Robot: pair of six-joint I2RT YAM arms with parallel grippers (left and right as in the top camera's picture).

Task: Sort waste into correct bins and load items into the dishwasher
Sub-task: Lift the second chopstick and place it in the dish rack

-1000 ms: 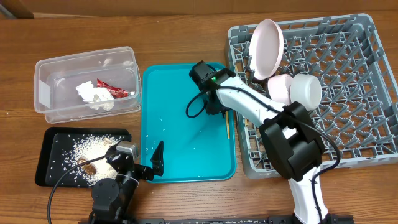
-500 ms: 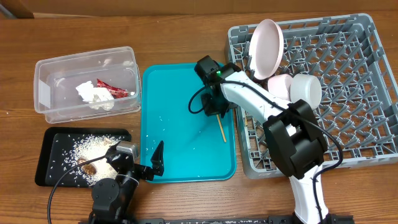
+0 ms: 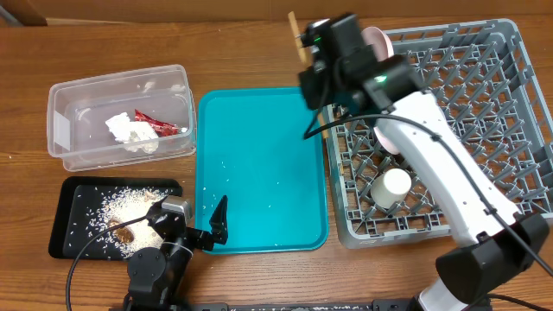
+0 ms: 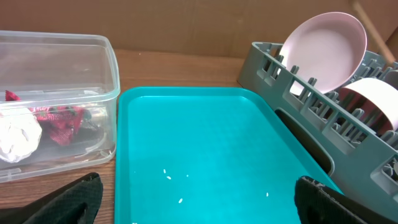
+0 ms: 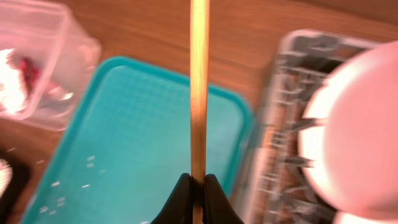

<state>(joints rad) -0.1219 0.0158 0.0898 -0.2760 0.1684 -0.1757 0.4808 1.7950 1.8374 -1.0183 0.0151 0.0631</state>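
The right pincer is closed tight on one wooden chopstick, gripping it near its middle between its two fingertips. The stick's long axis runs crosswise to the fingers, sticking out on both sides. From overhead one end points off towards the far edge of the desk.

The grey dish rack lies below the pincer and to its right, with the rack's nearest corner almost under the fingers. The teal tray lies below and to the left. The pale pink plate stands on edge among the pegs, close on the pincer's right, and the small white cup sits further into the rack, behind the pincer along its own arm.

So the stick probably has to travel rightward and down. Because it juts out on both sides, one end would likely reach the pegs or the plate before the fingers do, so it may need turning to lie along a row.

The left pincer is spread wide and holds nothing, low over the near end of the teal tray and well apart from the rack. The right arm is plainly the nearer one. A second chopstick cannot be made out with certainty.
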